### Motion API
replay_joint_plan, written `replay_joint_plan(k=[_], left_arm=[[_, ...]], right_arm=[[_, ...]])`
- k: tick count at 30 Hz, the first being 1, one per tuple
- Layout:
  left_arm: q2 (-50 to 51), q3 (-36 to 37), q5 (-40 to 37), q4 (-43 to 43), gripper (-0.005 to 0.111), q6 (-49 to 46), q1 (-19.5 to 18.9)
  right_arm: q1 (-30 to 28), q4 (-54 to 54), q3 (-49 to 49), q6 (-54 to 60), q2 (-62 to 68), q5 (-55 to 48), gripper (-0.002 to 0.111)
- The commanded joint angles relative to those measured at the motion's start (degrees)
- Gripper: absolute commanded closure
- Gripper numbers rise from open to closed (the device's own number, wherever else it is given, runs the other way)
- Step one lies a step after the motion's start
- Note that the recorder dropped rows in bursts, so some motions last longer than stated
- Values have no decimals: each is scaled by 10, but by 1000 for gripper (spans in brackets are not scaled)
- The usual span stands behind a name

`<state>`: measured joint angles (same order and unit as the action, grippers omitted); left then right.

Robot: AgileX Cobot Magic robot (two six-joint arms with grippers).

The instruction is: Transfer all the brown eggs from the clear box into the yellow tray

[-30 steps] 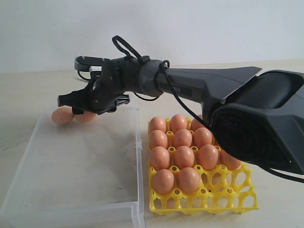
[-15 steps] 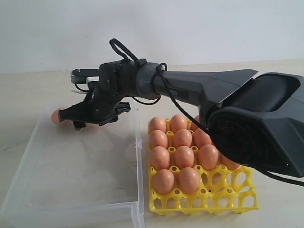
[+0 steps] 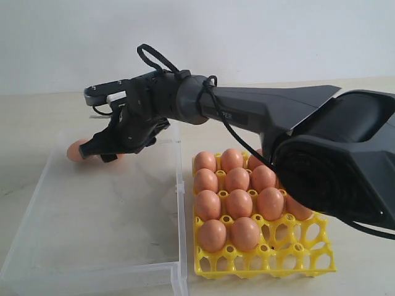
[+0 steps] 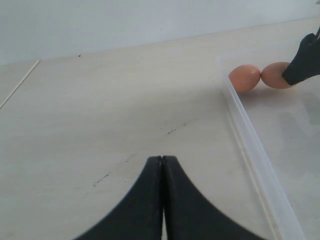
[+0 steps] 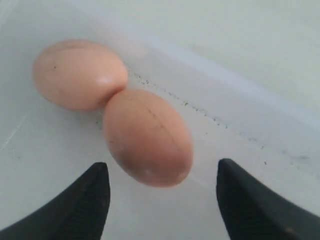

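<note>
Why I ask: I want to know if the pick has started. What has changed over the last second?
The right pincer dipped lower into the far corner of the clear box, over the two brown eggs, and now hides one in the exterior view. It is open; nothing taken hold of. Those eggs, the box and the yellow tray stayed put.

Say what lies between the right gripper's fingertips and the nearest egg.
Only bare clear box floor, in the right wrist view; the open right gripper flanks the nearest egg without touching it.
</note>
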<state>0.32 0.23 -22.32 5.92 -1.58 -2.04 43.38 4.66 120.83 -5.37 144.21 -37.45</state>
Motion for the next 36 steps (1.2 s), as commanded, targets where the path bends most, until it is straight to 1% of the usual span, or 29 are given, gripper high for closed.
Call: replay_joint_plan(k=[1,5,9,33,34,35,36], left_arm=[[-3,-2,5,-1,107,3,3],[-3,-2,5,-1,107,3,3],[-3,-2,5,-1,107,3,3],[-3,-2,5,-1,107,3,3],[-3,-2,5,-1,107,3,3],[-3,-2,5,-1,107,3,3],[-3,-2,5,-1,107,3,3]], right_arm=[[-1,-5,2,54,-11,19,48],[-1,-4,2,75,-12,43,48],[-1,-2,2,86,-12,92,48],[1,40,2,88,29,96,48],[2,40,2,88,30,96,50],[3,40,2,88,32,96,55],[3,40,2,88,32,93,62]])
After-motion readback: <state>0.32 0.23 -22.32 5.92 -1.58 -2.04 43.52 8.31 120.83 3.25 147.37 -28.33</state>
